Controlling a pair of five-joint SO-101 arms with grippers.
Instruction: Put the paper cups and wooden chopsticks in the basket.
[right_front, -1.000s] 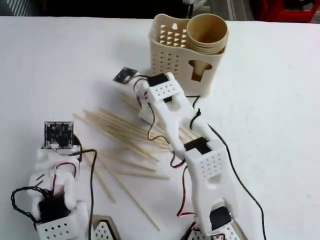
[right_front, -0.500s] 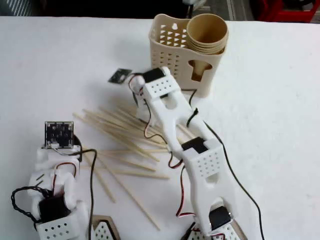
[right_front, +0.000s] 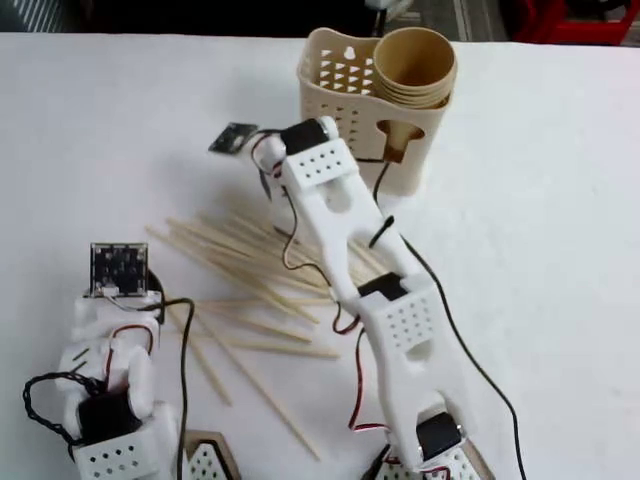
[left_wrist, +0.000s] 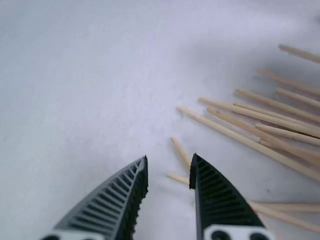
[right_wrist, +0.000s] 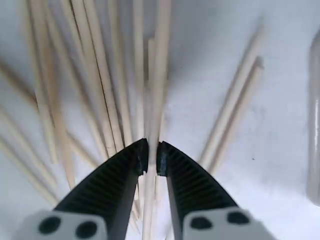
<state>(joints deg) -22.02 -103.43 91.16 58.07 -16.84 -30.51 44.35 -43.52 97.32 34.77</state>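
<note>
Black and ribbed, the right claw (right_wrist: 152, 152) is closed on one slim pale wooden chopstick (right_wrist: 157, 85), pinching it between the fingertips low over the white table (right_wrist: 280, 190). We cannot tell whether that stick is lifted or resting on the surface. Around it lie the other loose pale wooden chopsticks (right_front: 240, 262), fanned and crossing one another over the middle of the table, some reaching toward its near edge. We see the right arm (right_front: 400, 330) extended from the near edge across this scatter, its wrist just in front of the cream perforated plastic basket (right_front: 335, 115). That basket stands upright by the table's far edge, and a stack of tan paper cups (right_front: 415, 55) sits upright in its compartment on the side of the table's right edge. The left claw (left_wrist: 168, 165) is open, its two black fingers parted low over bare table, with the ends of a few chopsticks lying just beyond the tips and off to one side. We find the left arm (right_front: 110, 400) folded by the table's near left corner
</note>
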